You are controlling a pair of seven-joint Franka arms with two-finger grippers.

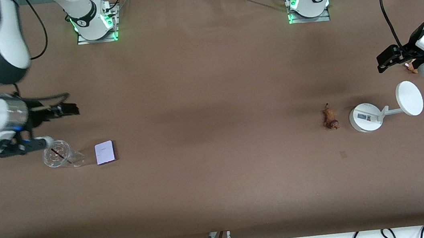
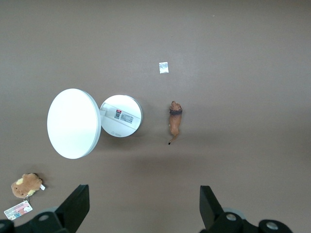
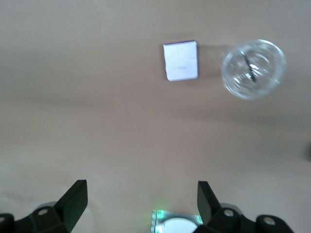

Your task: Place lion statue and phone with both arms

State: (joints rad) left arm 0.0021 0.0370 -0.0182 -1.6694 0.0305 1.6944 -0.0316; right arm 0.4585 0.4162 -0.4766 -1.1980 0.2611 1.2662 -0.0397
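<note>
Phone (image 1: 105, 152) lies flat on the desk (image 1: 220, 182) beside a clear cup (image 1: 57, 155); lion statue (image 1: 330, 118) sits beside a white stand (image 1: 365, 117). Both pincers hang spread and empty — right pincer (image 1: 67, 109) above the cup, left pincer (image 1: 386, 58) above the stand. Either neighbour could get knocked on descent.

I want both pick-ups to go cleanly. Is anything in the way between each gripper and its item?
Nothing visible. The left gripper, open, hangs above bare table near the lion statue; the white stand sits beside it, apart. The right gripper, open, has the phone exposed, a clear cup alongside.
</note>
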